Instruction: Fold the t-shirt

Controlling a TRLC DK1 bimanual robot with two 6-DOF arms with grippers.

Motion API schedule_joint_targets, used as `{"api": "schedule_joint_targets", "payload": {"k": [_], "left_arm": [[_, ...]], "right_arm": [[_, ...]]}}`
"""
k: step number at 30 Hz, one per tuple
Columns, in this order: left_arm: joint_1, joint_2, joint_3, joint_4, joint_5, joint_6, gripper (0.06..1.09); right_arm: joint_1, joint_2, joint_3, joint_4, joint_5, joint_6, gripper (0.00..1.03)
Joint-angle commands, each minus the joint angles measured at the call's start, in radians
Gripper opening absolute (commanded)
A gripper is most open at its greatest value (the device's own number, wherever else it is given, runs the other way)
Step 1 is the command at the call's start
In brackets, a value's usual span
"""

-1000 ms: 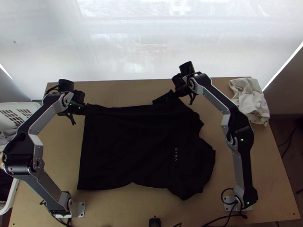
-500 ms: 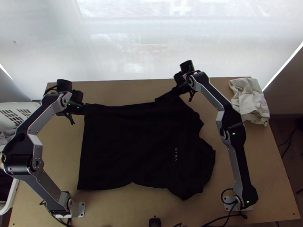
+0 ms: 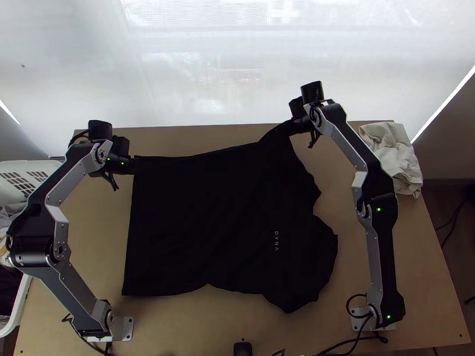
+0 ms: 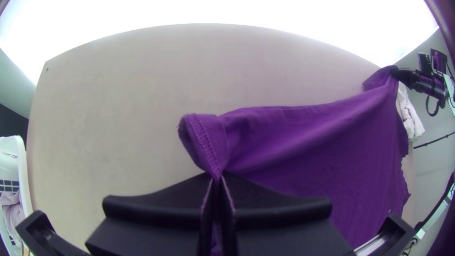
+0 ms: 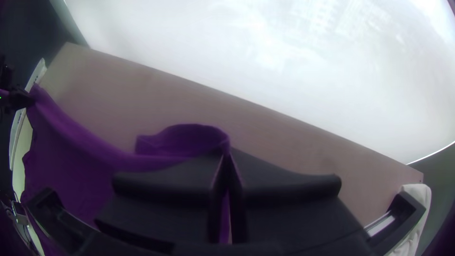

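Your left end effector [image 4: 216, 176] and right end effector [image 5: 227, 154] pinch the far side of the t-shirt [image 3: 220, 222], mostly flat on the surface [image 3: 421, 265]. You have every fold left (none looks done).

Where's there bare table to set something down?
Bare table lies between the left arm and t-shirt, and between t-shirt and right arm. It's crowded where the left gripper and right gripper grip the shirt, and by the pale cloth.
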Motion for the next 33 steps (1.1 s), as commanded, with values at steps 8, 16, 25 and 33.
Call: {"api": "schedule_joint_targets", "payload": {"k": [8, 16, 25, 33], "left_arm": [[0.004, 0.151, 0.168, 0.125, -0.004, -0.061, 0.09], [0.013, 0.257, 0.241, 0.122, -0.003, -0.096, 0.09], [0.004, 0.121, 0.264, 0.035, -0.003, -0.133, 0.70], [-0.002, -0.225, 0.031, -0.185, -0.003, 0.014, 0.93]], "right_arm": [[0.004, -0.021, 0.012, 0.081, 0.012, 0.008, 0.03], [0.027, -0.012, -0.022, 0.079, 0.012, 0.007, 0.03], [0.038, -0.046, -0.024, -0.013, 0.009, 0.045, 0.98], [0.015, -0.313, -0.309, -0.004, -0.057, 0.071, 0.98]]}}
